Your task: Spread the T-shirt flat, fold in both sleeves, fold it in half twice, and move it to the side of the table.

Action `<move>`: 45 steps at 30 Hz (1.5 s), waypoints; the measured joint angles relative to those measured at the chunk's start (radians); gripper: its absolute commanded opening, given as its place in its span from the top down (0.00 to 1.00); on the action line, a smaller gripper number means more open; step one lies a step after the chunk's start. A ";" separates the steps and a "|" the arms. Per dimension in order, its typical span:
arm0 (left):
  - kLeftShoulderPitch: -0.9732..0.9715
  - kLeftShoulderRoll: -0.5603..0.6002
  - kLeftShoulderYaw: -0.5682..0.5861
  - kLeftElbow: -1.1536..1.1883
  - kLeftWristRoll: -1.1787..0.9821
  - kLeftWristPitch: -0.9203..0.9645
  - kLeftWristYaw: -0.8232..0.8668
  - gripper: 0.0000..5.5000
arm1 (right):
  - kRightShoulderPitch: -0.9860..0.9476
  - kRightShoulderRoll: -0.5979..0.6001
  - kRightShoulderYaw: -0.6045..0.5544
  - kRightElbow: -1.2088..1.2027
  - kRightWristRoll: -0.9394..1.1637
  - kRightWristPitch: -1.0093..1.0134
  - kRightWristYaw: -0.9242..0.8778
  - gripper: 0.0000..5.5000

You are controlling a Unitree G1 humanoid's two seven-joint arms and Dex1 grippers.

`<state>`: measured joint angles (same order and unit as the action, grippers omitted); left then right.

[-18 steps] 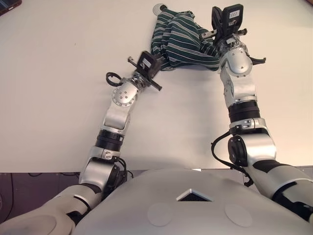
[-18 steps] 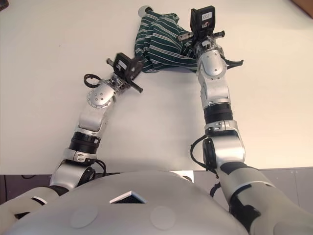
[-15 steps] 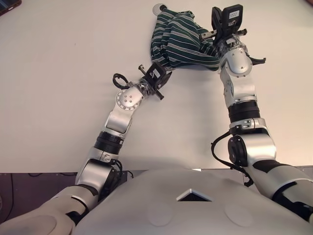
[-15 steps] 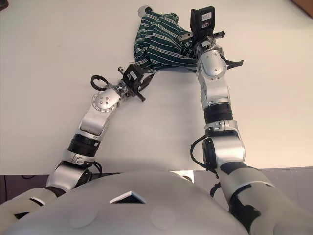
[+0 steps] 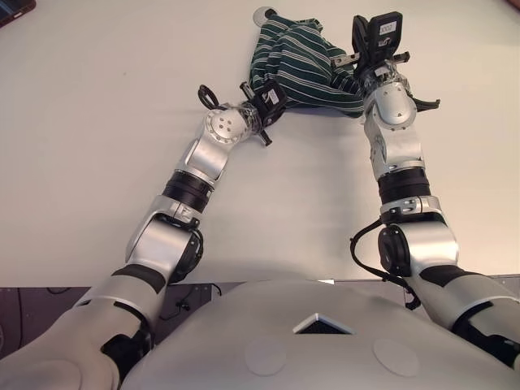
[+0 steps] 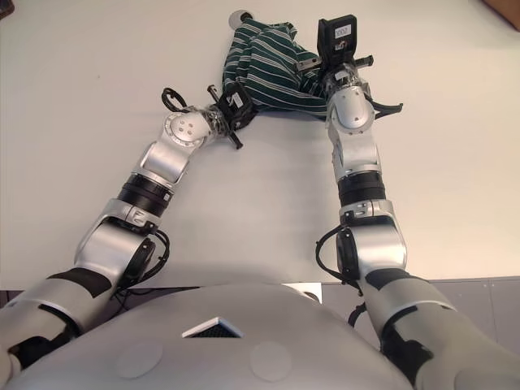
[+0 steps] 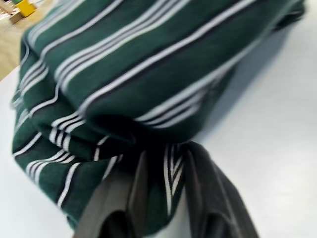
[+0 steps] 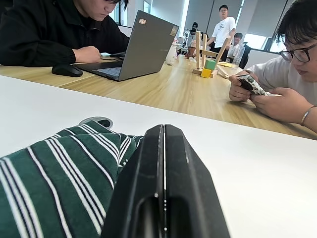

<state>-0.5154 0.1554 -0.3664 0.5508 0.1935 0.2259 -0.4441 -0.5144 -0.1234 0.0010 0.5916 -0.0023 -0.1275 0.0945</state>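
- One bunched T-shirt (image 5: 296, 69) is lying far across the tabletop (image 5: 97, 122).
- My left end effector (image 7: 166, 163) is pinching it; my right end effector (image 8: 164, 144) is sitting clenched alongside.
- I'm judging that a slow, low outward pull is what spreads it best.

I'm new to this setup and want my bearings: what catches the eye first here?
A green striped T-shirt lies bunched in a heap at the far middle of the white table. The left pincer pinches a fold at its near-left edge; the right pincer, shut, sits at its right side.
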 measured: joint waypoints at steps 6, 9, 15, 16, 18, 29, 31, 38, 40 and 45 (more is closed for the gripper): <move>0.041 0.013 0.032 -0.081 -0.027 0.051 -0.021 1.00 | -0.004 -0.001 -0.003 0.000 0.001 0.000 -0.011 1.00; 0.127 0.055 0.102 -0.300 -0.182 0.167 -0.163 1.00 | -0.012 -0.005 -0.010 -0.004 0.008 0.001 0.000 1.00; 0.085 0.179 0.505 -0.822 -0.697 0.535 -0.269 1.00 | -0.095 -0.055 -0.009 -0.079 0.128 0.067 0.292 1.00; 0.049 0.186 0.559 -0.850 -0.765 0.576 -0.253 1.00 | -0.118 -0.069 -0.009 -0.098 0.157 0.095 0.356 0.96; -0.029 0.180 0.644 -0.868 -0.887 0.646 -0.199 1.00 | -0.141 -0.120 -0.004 -0.174 0.232 0.176 0.506 0.91; -0.072 0.134 0.682 -0.800 -1.009 0.708 -0.003 1.00 | 0.103 -0.248 0.125 -0.702 0.513 0.565 0.926 0.57; -0.099 0.072 0.708 -0.757 -1.085 0.748 0.062 1.00 | 0.110 -0.245 0.129 -0.689 0.500 0.567 0.905 0.51; -0.205 0.184 0.673 -0.174 -0.778 0.565 0.233 1.00 | 0.100 -0.235 0.190 -0.559 0.346 0.498 0.808 0.43; -0.105 0.237 0.648 -0.079 -0.700 0.536 0.213 1.00 | 0.095 -0.197 0.239 -0.517 0.274 0.470 0.755 0.43; -0.005 0.247 0.627 -0.089 -0.659 0.525 0.144 1.00 | 0.079 -0.114 0.266 -0.487 0.230 0.450 0.661 0.43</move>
<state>-0.5207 0.4029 0.2606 0.4614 -0.4659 0.7507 -0.3003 -0.4353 -0.2371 0.2666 0.1047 0.2280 0.3223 0.7553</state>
